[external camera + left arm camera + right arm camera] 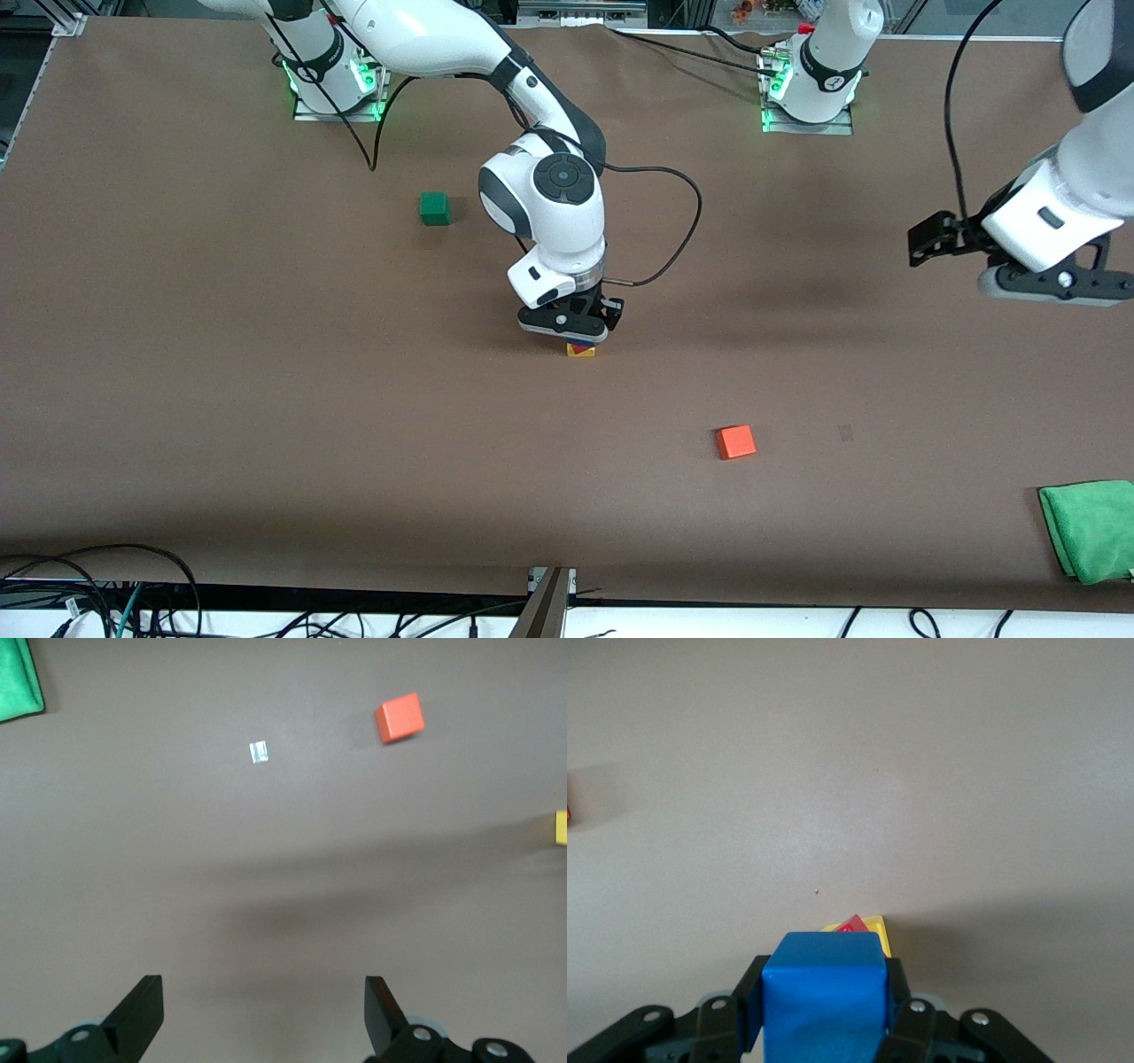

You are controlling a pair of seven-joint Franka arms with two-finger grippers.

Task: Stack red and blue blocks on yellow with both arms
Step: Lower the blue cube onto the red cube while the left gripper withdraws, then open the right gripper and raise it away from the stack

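The right hand is gripping the blue block directly over the red block, which is sitting on the yellow block mid-tabletop; the left hand is moving with fingers spread above the tabletop's left-arm end, holding nothing

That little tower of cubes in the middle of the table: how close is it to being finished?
Nearly finished. The red cube already sits on the yellow cube. The right hand is shut on the blue cube, holding it right over those two. What's left is letting go of it on top. The left hand is moving, open, over bare table at its own end.
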